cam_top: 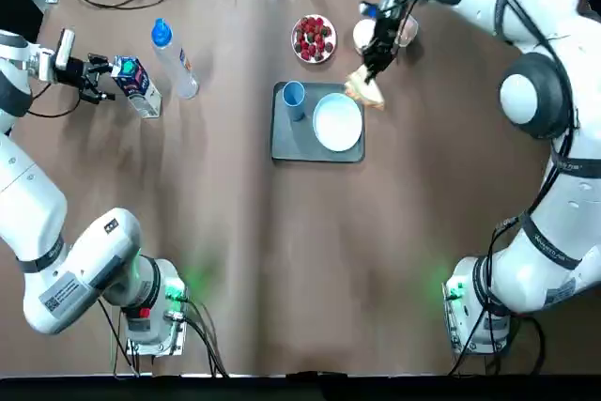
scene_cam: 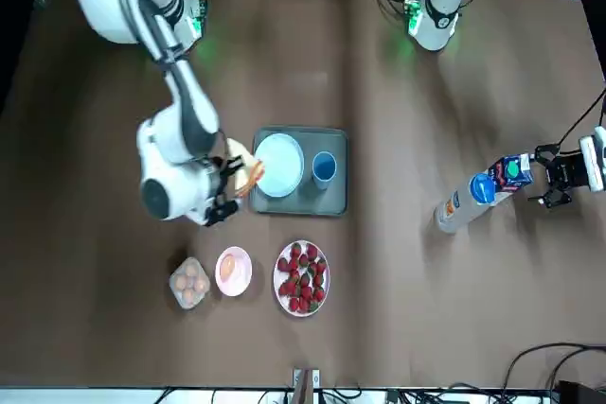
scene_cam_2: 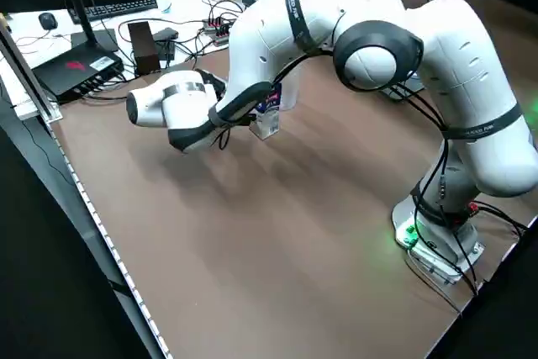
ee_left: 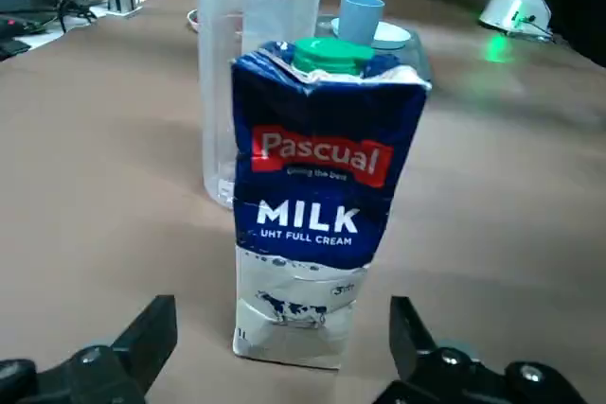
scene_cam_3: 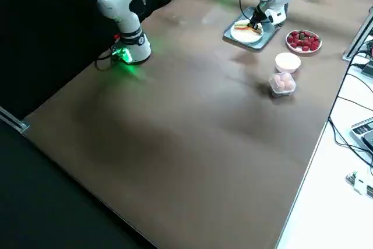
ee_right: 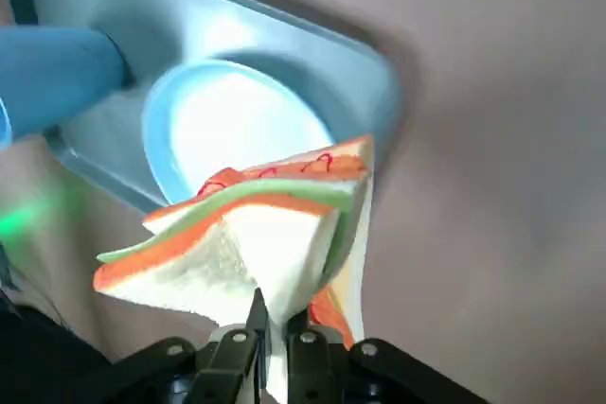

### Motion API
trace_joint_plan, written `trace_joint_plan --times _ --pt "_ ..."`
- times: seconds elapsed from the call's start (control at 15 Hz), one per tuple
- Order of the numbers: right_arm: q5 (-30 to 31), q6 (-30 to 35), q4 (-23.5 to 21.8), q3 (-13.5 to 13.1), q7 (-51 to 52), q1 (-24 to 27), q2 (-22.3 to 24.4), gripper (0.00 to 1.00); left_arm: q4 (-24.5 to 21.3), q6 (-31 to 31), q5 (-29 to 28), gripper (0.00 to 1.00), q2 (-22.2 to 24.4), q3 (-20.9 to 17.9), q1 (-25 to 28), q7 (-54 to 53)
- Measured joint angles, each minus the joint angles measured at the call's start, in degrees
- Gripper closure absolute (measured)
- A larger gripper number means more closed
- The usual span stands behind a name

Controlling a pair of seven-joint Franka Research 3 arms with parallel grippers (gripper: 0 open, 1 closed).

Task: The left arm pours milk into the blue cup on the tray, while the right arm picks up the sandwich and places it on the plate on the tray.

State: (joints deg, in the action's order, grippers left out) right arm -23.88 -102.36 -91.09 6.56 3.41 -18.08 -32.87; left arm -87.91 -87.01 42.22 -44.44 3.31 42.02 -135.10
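Observation:
The milk (cam_top: 139,87) stands upright at the far left of the table, beside a clear bottle. My left gripper (cam_top: 103,81) is level with the carton and open, its fingers (ee_left: 151,336) just short of the milk (ee_left: 320,205). My right gripper (ee_right: 271,326) is shut on the sandwich (ee_right: 248,234), holding it in the air by the far right corner of the tray (cam_top: 285,143). On the tray are the blue cup (cam_top: 294,96) and the white plate (cam_top: 338,123). The front view shows the sandwich (scene_cam: 248,175) next to the plate (scene_cam: 279,165).
A clear bottle with a blue cap (cam_top: 174,58) stands just right of the milk. Behind the tray are a dish of red berries (cam_top: 314,38), a small white bowl (cam_top: 365,36) and a clear tub of eggs (scene_cam: 189,282). Cables run along the far edge.

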Motion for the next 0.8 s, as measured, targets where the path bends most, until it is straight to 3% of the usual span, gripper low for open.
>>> trace_joint_plan --times 0.27,0.67,0.8 --pt "-3.57 -7.47 -1.08 -0.04 -2.03 -4.77 -2.95 0.9 0.0 0.21 0.0 0.0 -0.96 0.38 -0.56 -2.25" --pt "-4.05 -9.36 -1.14 -0.08 -2.03 -6.72 -6.8 0.9 -0.08 0.21 0.0 0.01 -1.08 0.51 -2.7 -2.29" --pt "-4.13 -10.24 -1.14 -0.13 -2.03 -6.72 -7.18 0.81 -0.31 0.21 0.03 0.01 -1.08 0.52 -2.88 -2.29"
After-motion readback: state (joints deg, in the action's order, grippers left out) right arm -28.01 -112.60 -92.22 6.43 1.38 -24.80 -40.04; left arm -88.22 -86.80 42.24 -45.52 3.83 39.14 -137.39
